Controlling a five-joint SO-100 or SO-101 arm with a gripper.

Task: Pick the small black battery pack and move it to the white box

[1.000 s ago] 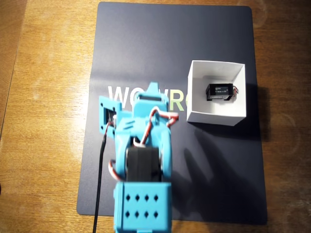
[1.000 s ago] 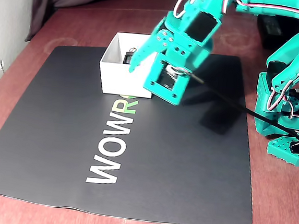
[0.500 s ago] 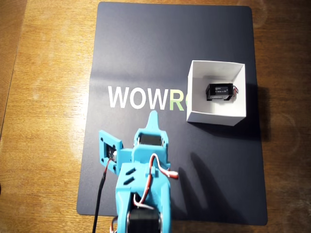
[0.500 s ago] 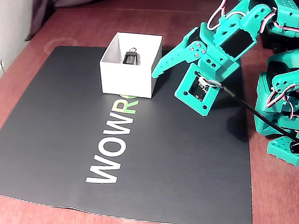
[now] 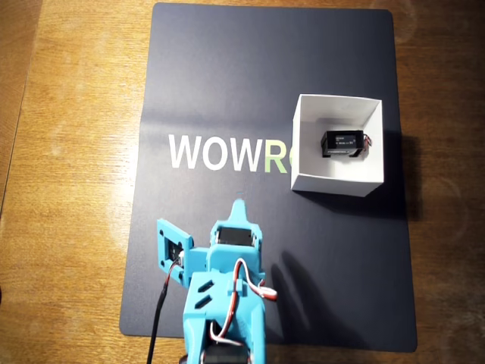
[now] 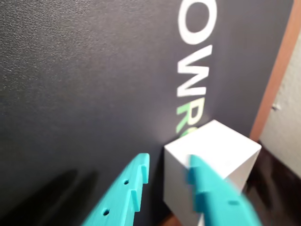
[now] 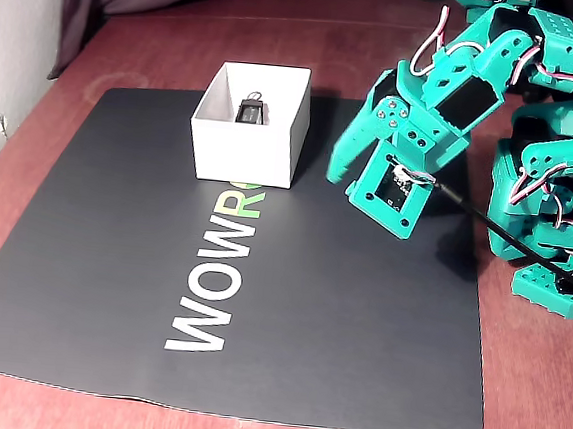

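The small black battery pack lies inside the white box on the right half of the dark mat in the overhead view. The fixed view shows the battery pack within the box too. My turquoise gripper hovers over the mat well left of and below the box in the overhead view, holding nothing. In the fixed view the gripper is to the right of the box, clear of it. In the wrist view the gripper has a narrow gap between its fingers, with a corner of the box beyond.
A dark mat with "WOWRO" lettering covers the wooden table. The arm's turquoise base and a black cable stand at the right in the fixed view. A grey cloth lies at the far back left.
The arm has drawn back from the box toward its base over the last second. The battery pack has stayed still in the box.
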